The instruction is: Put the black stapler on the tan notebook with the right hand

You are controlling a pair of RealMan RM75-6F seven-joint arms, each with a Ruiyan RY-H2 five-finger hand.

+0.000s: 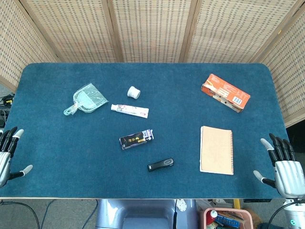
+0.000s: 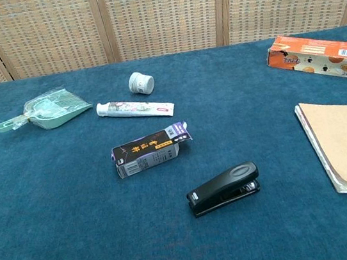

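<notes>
Right hand (image 1: 287,171): fingers spread wide, held nothing, at the bench's near right corner.
Left hand (image 1: 5,155): fingers apart, held nothing, at the near left edge.
Black stapler (image 2: 224,188): lay flat near the front edge, centre.
Tan notebook (image 2: 346,142): closed, right of the stapler, well apart.
Bench (image 1: 62,157): bare blue cloth lay between stapler and notebook.

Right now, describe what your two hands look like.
Only the head view shows them. The right hand has a silver-grey metallic palm shell, black fingers and pale grey fingertip pads. The left hand, partly cut off by the frame edge, looks built alike. No markings are readable.
</notes>
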